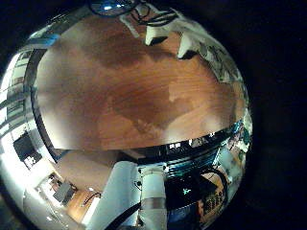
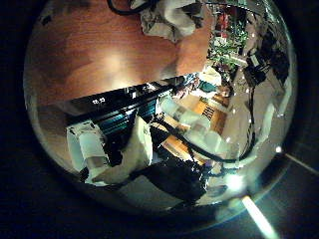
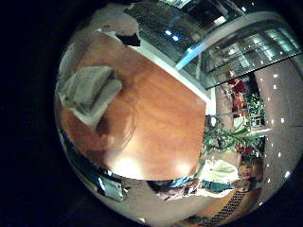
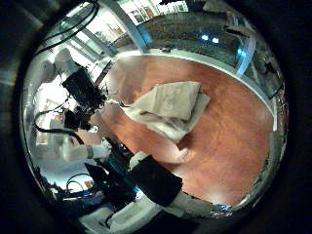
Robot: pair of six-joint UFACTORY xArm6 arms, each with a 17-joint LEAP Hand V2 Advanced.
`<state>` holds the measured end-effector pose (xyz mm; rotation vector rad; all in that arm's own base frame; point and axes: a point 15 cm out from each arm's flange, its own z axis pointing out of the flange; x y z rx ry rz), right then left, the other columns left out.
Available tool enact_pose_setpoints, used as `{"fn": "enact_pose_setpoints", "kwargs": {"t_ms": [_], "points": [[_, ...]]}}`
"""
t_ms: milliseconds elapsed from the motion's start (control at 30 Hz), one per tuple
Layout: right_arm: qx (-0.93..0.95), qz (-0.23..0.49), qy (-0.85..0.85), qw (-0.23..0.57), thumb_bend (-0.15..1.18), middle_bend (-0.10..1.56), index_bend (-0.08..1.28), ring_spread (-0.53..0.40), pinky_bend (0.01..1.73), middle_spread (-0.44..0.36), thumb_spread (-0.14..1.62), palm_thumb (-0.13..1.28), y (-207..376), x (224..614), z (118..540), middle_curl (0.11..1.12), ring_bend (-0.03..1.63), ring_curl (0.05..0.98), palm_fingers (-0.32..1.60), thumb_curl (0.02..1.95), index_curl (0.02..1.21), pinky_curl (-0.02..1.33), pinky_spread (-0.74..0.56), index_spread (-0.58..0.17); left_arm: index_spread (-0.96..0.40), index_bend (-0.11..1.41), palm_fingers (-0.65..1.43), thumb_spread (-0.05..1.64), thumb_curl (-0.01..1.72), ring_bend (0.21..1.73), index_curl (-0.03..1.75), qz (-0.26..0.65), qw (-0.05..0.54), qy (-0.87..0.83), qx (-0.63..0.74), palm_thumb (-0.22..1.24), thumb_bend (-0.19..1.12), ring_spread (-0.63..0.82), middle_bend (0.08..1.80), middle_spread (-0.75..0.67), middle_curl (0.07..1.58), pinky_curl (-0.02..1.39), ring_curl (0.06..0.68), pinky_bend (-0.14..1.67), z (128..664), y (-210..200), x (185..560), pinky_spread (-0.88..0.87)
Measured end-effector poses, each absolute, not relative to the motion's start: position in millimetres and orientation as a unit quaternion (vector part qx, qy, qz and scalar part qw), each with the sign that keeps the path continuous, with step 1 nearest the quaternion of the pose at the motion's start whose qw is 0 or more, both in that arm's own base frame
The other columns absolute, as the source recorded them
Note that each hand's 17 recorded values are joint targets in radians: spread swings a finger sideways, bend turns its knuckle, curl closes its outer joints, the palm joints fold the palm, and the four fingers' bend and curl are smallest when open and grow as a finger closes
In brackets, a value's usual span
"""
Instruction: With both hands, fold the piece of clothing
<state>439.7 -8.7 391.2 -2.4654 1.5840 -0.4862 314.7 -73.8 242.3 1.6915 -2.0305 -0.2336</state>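
Note:
The piece of clothing (image 4: 171,105) lies in a folded bundle on the wooden table (image 4: 234,136), with one flap trailing out toward the table's edge. It shows again, small and far from the palm, in the right little finger side view as the clothing (image 3: 90,90). My right hand (image 4: 161,183) hangs well above it and holds nothing; its fingers show straight. My left hand (image 1: 177,38) is at the clothing's end, its fingers (image 2: 174,15) at the trailing flap. A second arm with a hand (image 4: 83,93) stands beside the table.
The table's edge (image 1: 144,149) runs close under the left palm, with a white arm segment (image 1: 134,192) beyond it. Equipment and furniture (image 2: 199,110) stand past the table. Bare wood (image 3: 151,123) spreads beside the clothing.

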Motion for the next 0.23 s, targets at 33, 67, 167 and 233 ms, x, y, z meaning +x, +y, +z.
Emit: {"fn": "enact_pose_setpoints", "kwargs": {"t_ms": [33, 67, 167, 233], "points": [[-0.826, -0.161, 0.533, 0.084, -0.02, 0.41, 0.18, -0.145, 0.80, -0.205, 1.30, 0.25, -10.1, 438.9, 390.1, 0.38, 0.90, 0.341, 0.22, 0.26, 0.35, 0.46, 0.32, -0.466, -0.04, 0.19, 0.03, 1.26, 0.33, 0.62, 0.38, -0.089, 0.244, -0.741, 0.619, 0.38, -0.01, 0.44, 0.17, 0.27, 0.25, 0.32, 0.221, 0.35, 244.0, -72.8, 314.3, 0.51], [-0.825, -0.157, 0.537, 0.081, -0.02, 0.41, 0.18, -0.144, 0.79, -0.204, 1.30, 0.24, -12.5, 437.0, 388.1, 0.38, 0.90, 0.337, 0.22, 0.26, 0.35, 0.45, 0.33, -0.462, -0.04, 0.19, 0.03, 1.26, 0.33, 0.62, 0.38, -0.092, 0.246, -0.739, 0.620, 0.38, -0.01, 0.44, 0.17, 0.27, 0.25, 0.32, 0.220, 0.35, 246.0, -71.7, 314.2, 0.51], [-0.825, -0.137, 0.544, 0.068, -0.02, 0.41, 0.18, -0.139, 0.77, -0.195, 1.29, 0.24, -15.2, 427.9, 372.9, 0.38, 0.89, 0.326, 0.23, 0.25, 0.34, 0.43, 0.34, -0.456, -0.04, 0.19, 0.03, 1.26, 0.33, 0.62, 0.38, -0.091, 0.245, -0.737, 0.624, 0.38, -0.02, 0.44, 0.17, 0.27, 0.25, 0.32, 0.219, 0.35, 249.1, -69.7, 315.1, 0.51], [-0.827, -0.116, 0.548, 0.055, -0.02, 0.41, 0.18, -0.136, 0.74, -0.190, 1.29, 0.23, -16.3, 417.7, 357.0, 0.38, 0.89, 0.319, 0.24, 0.24, 0.34, 0.42, 0.35, -0.453, -0.04, 0.19, 0.03, 1.26, 0.33, 0.62, 0.38, -0.091, 0.242, -0.738, 0.624, 0.38, -0.01, 0.44, 0.17, 0.27, 0.25, 0.32, 0.218, 0.36, 250.9, -68.6, 316.5, 0.51]]}}
